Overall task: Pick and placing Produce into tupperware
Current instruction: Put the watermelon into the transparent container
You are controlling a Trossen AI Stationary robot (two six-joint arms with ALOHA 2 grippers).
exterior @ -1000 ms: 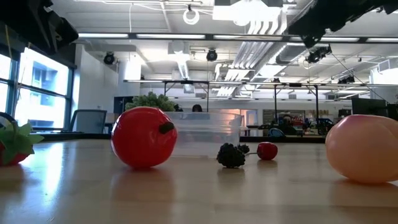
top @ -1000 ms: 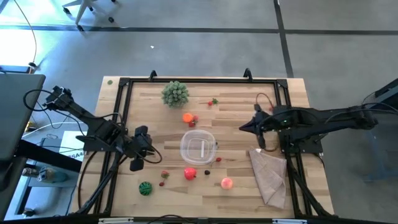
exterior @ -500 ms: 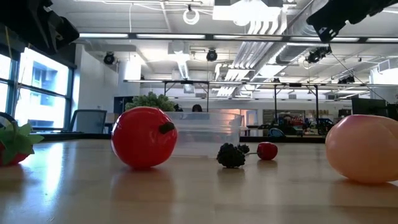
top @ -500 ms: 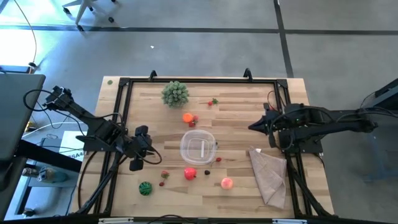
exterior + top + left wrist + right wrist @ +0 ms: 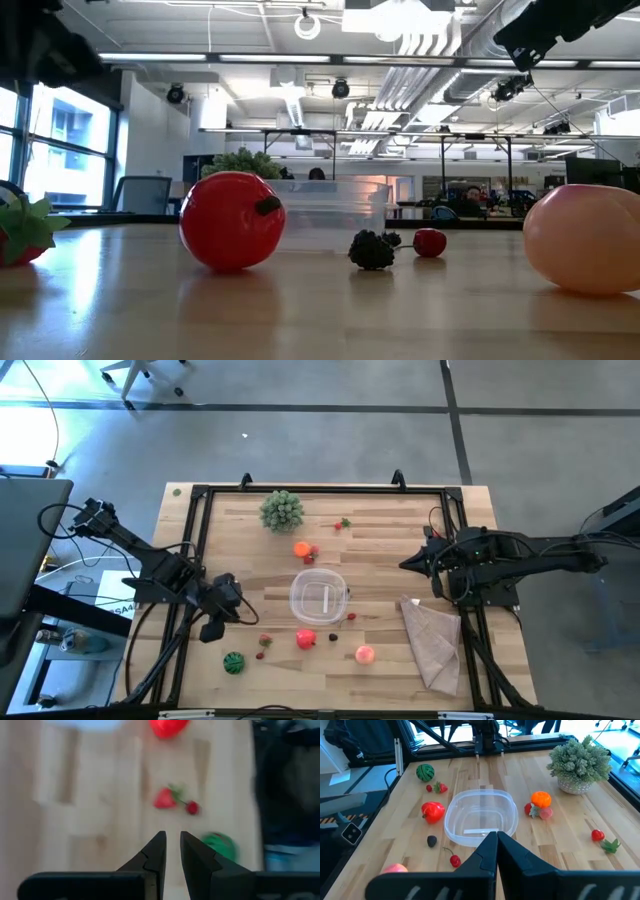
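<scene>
Plastic strawberry (image 5: 165,799) looks light, hard, slippery; grip across its body. My left gripper (image 5: 170,851) hovers slightly open, holding nothing.

Both arms are matte black with jointed segments and trailing black cables, each ending in a pincer of two tapered black fingers (image 5: 156,855).

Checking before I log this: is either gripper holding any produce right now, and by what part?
Nothing is held. The left gripper is slightly open and the right gripper shut, both empty; the tupperware is empty too.
</scene>
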